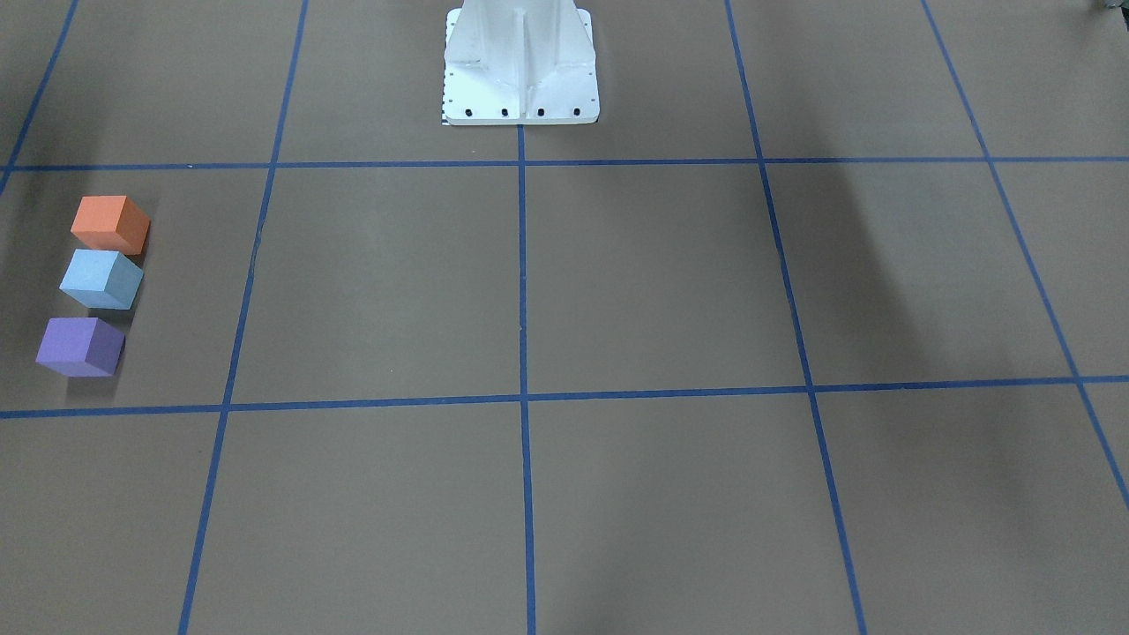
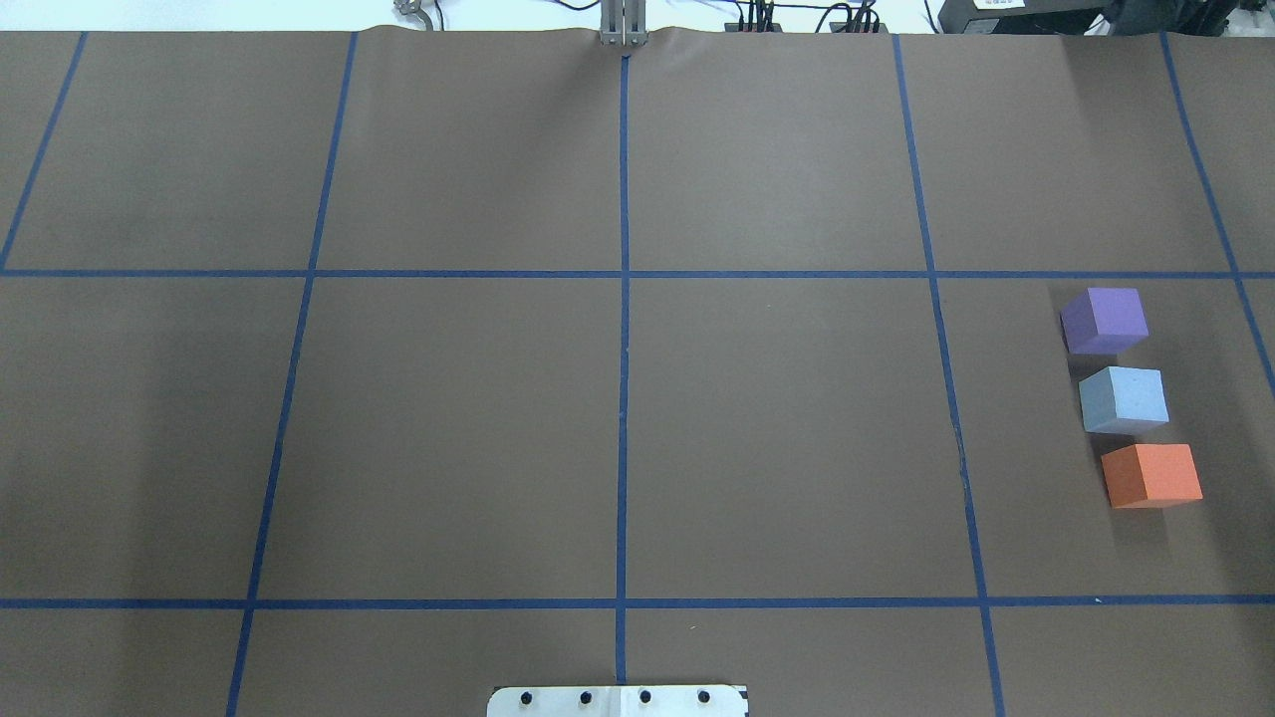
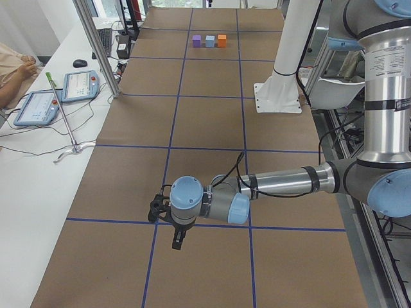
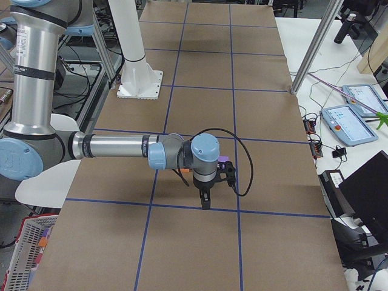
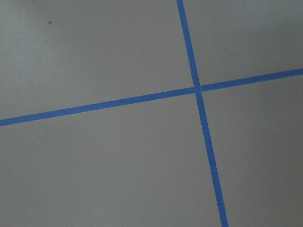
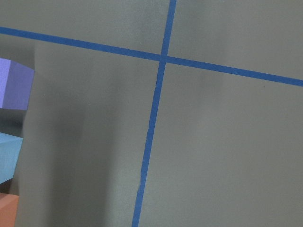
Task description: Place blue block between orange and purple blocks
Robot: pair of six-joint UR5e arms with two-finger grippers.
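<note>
The blue block (image 2: pixel 1124 398) stands on the table in a row between the purple block (image 2: pixel 1104 319) and the orange block (image 2: pixel 1151 475), with small gaps on both sides. The row also shows in the front-facing view: orange (image 1: pixel 110 223), blue (image 1: pixel 101 278), purple (image 1: pixel 81 346). In the right wrist view the blocks are at the left edge, with purple (image 6: pixel 14 84) above blue (image 6: pixel 9 156). My left gripper (image 3: pixel 178 240) shows only in the exterior left view, far from the blocks. My right gripper (image 4: pixel 205 200) shows only in the exterior right view, raised beside the blocks. I cannot tell whether either is open or shut.
The brown table (image 2: pixel 618 428) carries a grid of blue tape lines. The white robot base (image 1: pixel 520 66) stands at the robot's edge. Tablets and cables (image 3: pixel 58 96) lie on the side bench beyond the table.
</note>
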